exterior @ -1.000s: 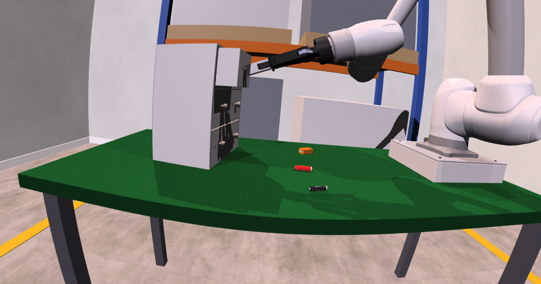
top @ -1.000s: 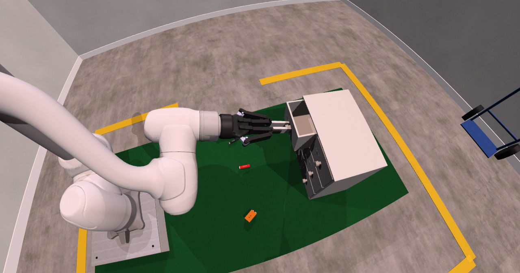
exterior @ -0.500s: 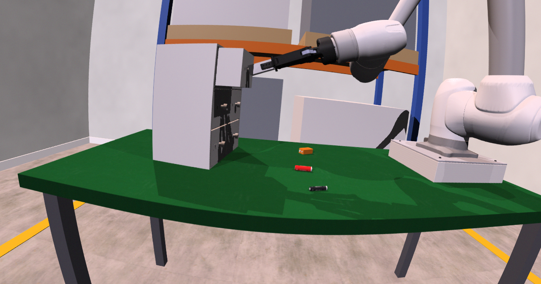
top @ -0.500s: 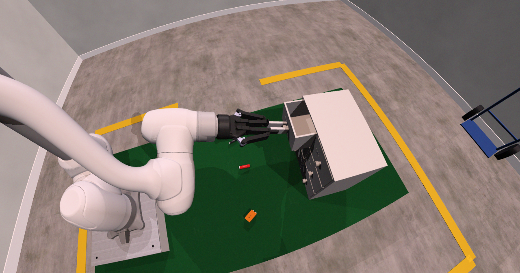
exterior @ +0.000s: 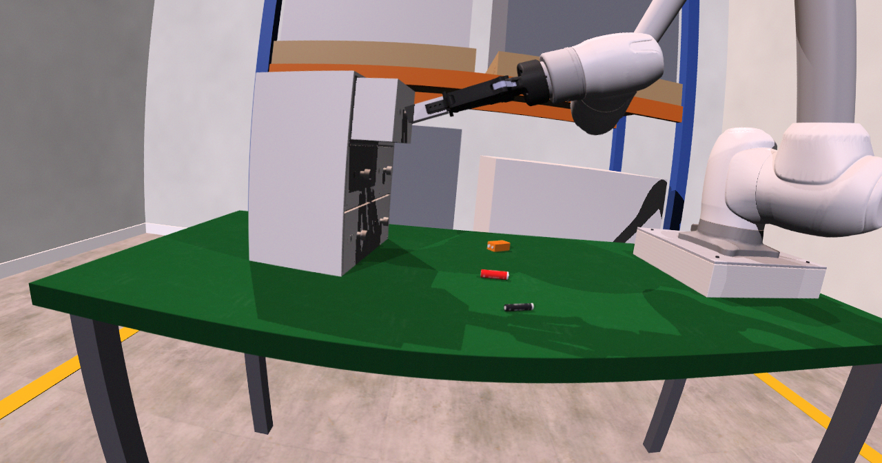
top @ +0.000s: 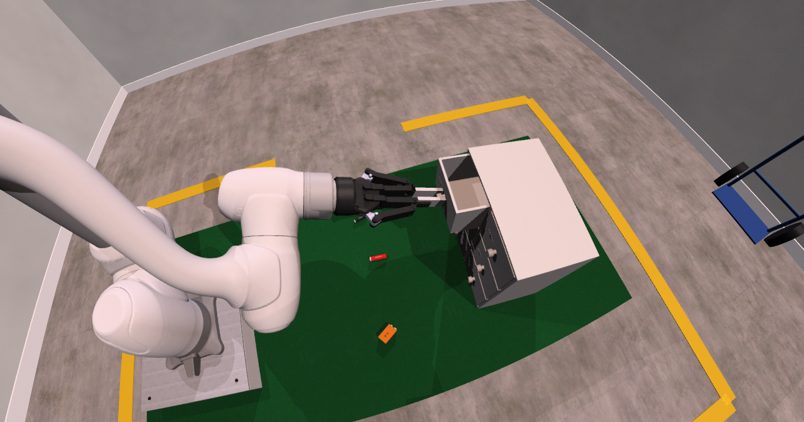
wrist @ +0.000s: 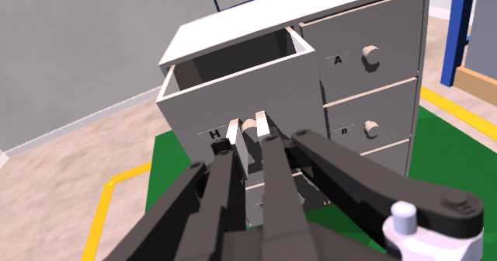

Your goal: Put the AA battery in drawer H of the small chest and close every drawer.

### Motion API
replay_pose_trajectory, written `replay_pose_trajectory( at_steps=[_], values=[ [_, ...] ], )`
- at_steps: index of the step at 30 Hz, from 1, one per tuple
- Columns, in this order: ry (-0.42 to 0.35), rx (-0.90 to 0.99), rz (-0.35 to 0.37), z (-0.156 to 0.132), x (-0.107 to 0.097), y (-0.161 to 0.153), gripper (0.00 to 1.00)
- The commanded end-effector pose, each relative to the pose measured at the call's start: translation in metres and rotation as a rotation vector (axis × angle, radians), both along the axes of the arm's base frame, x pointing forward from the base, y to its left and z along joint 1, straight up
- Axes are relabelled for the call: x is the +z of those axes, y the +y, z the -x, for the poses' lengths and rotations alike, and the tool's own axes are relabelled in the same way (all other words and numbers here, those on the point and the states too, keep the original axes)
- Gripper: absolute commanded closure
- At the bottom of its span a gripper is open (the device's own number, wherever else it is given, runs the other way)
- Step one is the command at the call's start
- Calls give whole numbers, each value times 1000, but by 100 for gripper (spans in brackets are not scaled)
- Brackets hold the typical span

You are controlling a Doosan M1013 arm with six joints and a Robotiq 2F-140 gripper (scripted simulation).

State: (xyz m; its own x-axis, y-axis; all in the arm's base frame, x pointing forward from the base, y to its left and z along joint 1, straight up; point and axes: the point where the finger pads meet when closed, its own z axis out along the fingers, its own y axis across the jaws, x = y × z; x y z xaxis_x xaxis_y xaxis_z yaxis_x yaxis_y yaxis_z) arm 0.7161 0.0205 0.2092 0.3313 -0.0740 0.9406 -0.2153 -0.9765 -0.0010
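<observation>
The red battery [top: 377,257] [exterior: 494,273], the thicker of two round ones, lies on the green table [top: 331,307] [exterior: 185,300]; its label is unreadable, but by size it looks like the AA. The chest [top: 534,206] [exterior: 299,170] [wrist: 252,16] stands upright. Drawer H [top: 469,220] [exterior: 375,108] [wrist: 287,86], in the top row, is part-way out and looks level. Nothing shows in the visible part of its inside. My gripper [top: 441,196] [wrist: 251,129] is shut on its knob [wrist: 249,125], coming from the front and tilted slightly downward.
A thinner black battery [top: 358,219] [exterior: 518,306] lies nearer the exterior camera, partly under the gripper in the top view. An orange block battery [top: 387,333] [exterior: 498,246] lies beyond the red one. Drawers A [wrist: 345,78] and B [wrist: 351,115] beside H look closed.
</observation>
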Motion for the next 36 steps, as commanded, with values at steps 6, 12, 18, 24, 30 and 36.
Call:
replay_pose_trajectory(
  at_steps=[6,12,18,24,30,36],
  values=[
    [0,0,0,0,0,0,92],
    [0,0,0,0,0,0,85],
    [0,0,0,0,0,0,80],
    [0,0,0,0,0,0,80],
    [0,0,0,15,0,3,80],
    [0,0,0,42,0,9,80]
  ],
)
